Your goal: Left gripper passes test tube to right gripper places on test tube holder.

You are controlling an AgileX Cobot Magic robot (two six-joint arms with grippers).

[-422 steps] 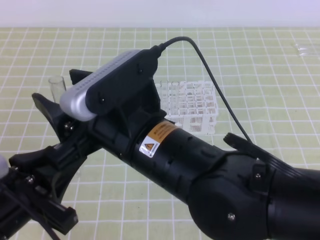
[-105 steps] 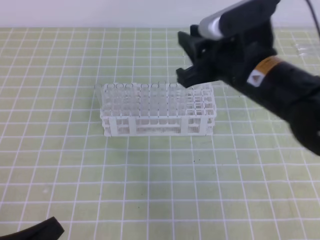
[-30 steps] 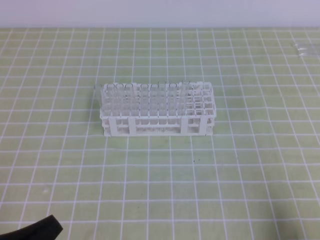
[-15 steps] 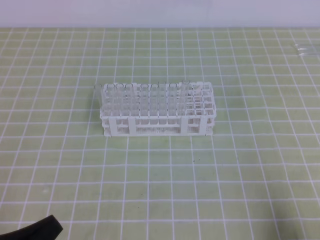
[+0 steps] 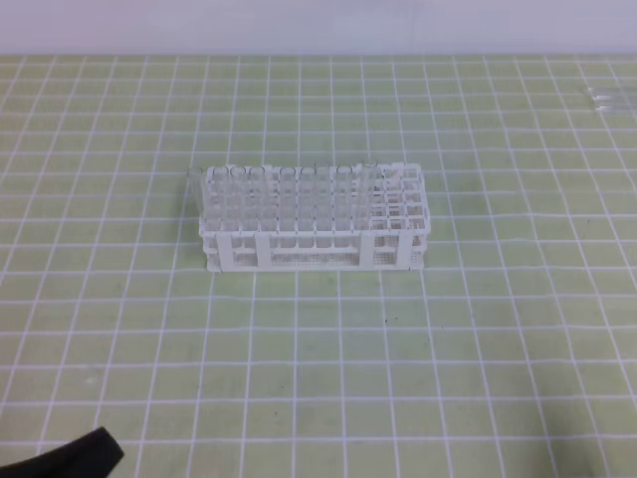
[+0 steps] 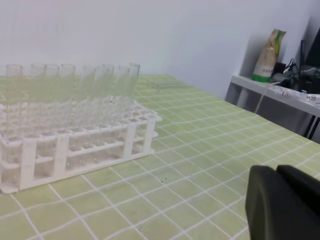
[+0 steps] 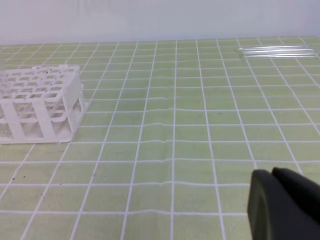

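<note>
Black plastic fills the near corners: the left gripper (image 6: 285, 205) shows in its wrist view as two jaws pressed together with only a thin seam between them, nothing held, and the right gripper (image 7: 285, 205) looks the same in its own view, closed and empty. In the high view only a black sliver of the left arm (image 5: 60, 460) enters at the bottom left; the right arm is out of that frame.

Farther out on the green gridded mat (image 5: 318, 358) stands the white test tube holder (image 5: 315, 239), its long side across the high view. A row of clear test tubes (image 6: 75, 82) stands upright along its near edge, the rightmost test tube (image 6: 133, 80) nearest the rack's empty right-hand cells; this placement looks complete.

Farthest, at the mat's right rear, spare glass tubes (image 7: 277, 50) lie flat, long axis running left to right. They lie on the right arm's side, well apart from the left gripper, which would have to reach across for another handover.
</note>
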